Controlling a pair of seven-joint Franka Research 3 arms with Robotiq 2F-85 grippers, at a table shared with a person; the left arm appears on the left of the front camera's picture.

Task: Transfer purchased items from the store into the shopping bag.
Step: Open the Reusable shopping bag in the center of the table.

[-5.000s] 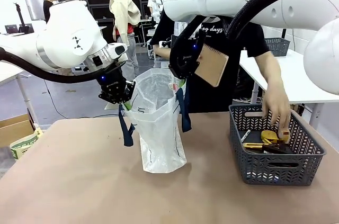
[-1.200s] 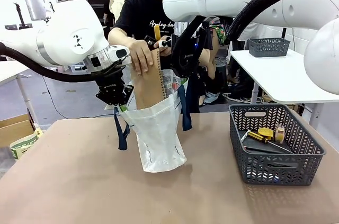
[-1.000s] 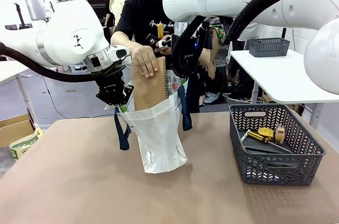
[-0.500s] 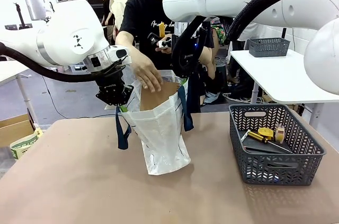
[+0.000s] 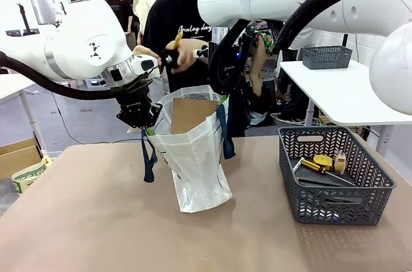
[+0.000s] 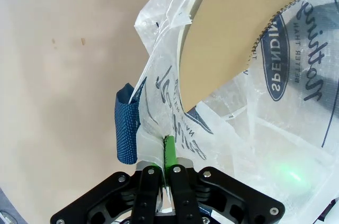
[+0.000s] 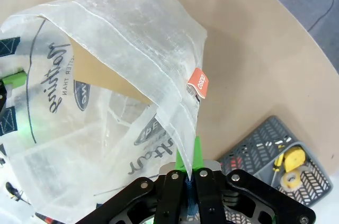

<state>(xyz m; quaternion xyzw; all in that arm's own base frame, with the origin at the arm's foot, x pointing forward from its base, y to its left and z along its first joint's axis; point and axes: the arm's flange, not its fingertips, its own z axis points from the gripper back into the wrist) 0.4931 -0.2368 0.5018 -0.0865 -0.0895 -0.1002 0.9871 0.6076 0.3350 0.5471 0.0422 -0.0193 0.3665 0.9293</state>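
The shopping bag [image 5: 196,163] stands open on the table, translucent white with navy straps. My left gripper [image 5: 145,123] is shut on its left rim and my right gripper [image 5: 223,89] is shut on its right rim, holding the mouth wide. A brown spiral-bound notebook [image 5: 190,112] stands inside the bag, its top edge showing. Above the bag, a person's hand [image 5: 168,58] holds a yellow item [image 5: 176,41]. The left wrist view has the left gripper [image 6: 164,169] pinching the rim beside the brown notebook [image 6: 238,38]. The right wrist view has the right gripper [image 7: 189,175] clamped on the rim.
The store, a dark grey lattice basket [image 5: 335,202], sits at the table's right with yellow items [image 5: 327,163] inside; it also appears past the bag as the basket [image 7: 249,152]. A navy strap [image 6: 127,135] hangs by the left fingers. Bare table lies in front.
The person's hand has let go of the brown notebook, now resting lower in the bag, and has lifted away. A hand holds a yellow item above the bag. Both grippers stayed put.
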